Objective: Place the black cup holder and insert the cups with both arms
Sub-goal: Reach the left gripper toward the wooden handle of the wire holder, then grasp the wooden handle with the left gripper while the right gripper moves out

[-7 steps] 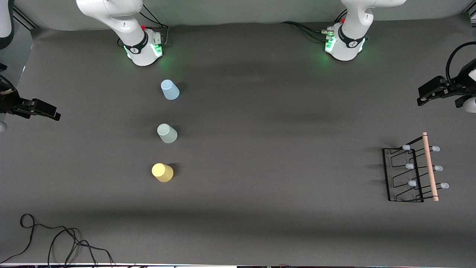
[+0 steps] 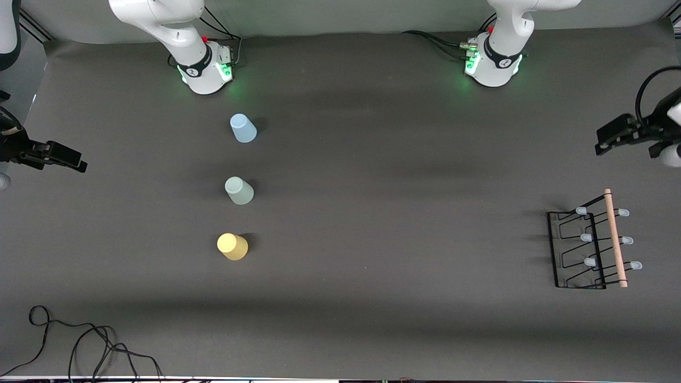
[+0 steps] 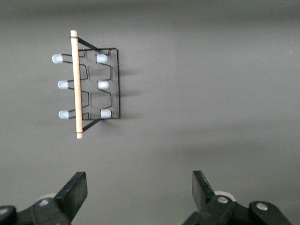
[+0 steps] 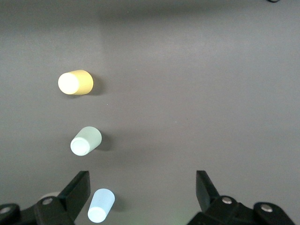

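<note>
The black cup holder with its wooden rod handle stands on the table toward the left arm's end; it also shows in the left wrist view. The light blue cup, pale green cup and yellow cup stand in a row toward the right arm's end, the yellow one nearest the front camera. They show in the right wrist view: yellow, green, blue. My left gripper is open and empty, up in the air beside the holder. My right gripper is open and empty, up in the air beside the cups.
Loose black cables lie at the table's front corner at the right arm's end. The two arm bases stand along the table's back edge. Bare dark mat lies between the cups and the holder.
My left gripper has shifted slightly. The right gripper, the cups and the holder have not moved.
</note>
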Motion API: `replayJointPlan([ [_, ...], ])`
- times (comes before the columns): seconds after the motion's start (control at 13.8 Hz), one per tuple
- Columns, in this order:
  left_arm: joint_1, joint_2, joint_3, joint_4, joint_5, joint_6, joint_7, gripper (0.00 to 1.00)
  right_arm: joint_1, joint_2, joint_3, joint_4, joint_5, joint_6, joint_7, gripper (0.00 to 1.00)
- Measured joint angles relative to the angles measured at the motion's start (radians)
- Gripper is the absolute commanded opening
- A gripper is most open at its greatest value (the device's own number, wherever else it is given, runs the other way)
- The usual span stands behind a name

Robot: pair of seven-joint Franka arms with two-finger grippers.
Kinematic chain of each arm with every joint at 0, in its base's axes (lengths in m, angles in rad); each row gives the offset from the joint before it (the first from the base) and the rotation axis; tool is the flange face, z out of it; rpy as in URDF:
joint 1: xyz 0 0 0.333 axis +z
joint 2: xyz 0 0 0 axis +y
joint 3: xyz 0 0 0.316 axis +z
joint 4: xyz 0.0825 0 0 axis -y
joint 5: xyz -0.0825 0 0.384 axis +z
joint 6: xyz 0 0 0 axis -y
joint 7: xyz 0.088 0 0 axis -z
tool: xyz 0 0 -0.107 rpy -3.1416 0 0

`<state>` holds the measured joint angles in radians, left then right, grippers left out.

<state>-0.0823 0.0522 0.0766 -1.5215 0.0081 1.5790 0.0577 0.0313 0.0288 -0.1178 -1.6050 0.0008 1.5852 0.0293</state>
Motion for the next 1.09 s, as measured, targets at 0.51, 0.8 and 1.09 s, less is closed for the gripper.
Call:
replayJointPlan([
  [0.51,0.173,0.254,0.012,-0.095,0.002,0.293,0.124,1.00,0.000,0.001,0.000,0.000,0.000,0.000,-0.001,1.00],
  [0.8,0.230,0.324,0.011,-0.114,0.002,0.361,0.238,0.93,0.000,0.001,0.000,0.000,0.000,0.000,-0.001,1.00],
  [1.09,0.220,0.382,0.000,-0.172,0.002,0.431,0.261,0.47,0.015,0.001,0.007,-0.024,0.000,-0.018,0.003,1.00],
])
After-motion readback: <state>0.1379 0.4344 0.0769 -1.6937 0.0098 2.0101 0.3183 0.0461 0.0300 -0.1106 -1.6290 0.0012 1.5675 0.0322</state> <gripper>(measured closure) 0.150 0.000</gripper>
